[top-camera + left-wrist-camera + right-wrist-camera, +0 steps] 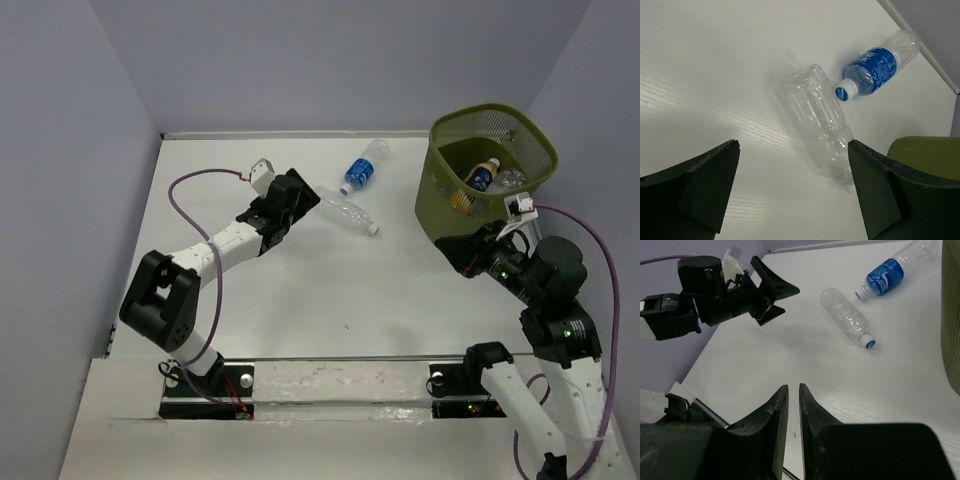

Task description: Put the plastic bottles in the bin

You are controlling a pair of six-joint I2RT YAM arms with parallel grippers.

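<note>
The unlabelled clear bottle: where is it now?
In the top view the clear bottle lies on the table, just right of the open left gripper; the blue-labelled bottle beyond it, the bin farther right.

Right claw [793, 387] at bottom centre with fingers nearly touching, left claw [790, 301] at upper left with fingers spread, clear bottle [846, 317] and blue-labelled bottle [890, 272] lying near each other upper right on the white tabletop [790, 350], bin [951, 315] wall at right edge.

Counter [715, 60]: white, matt, faintly grained. Unlabelled bottle [815, 107]: clear, glossy, ribbed plastic. Labelled bottle [877, 70]: clear plastic with a glossy blue label. Bin [445, 205]: olive wire mesh, matt. Left fingers [695, 185]: dark, matt plastic.
</note>
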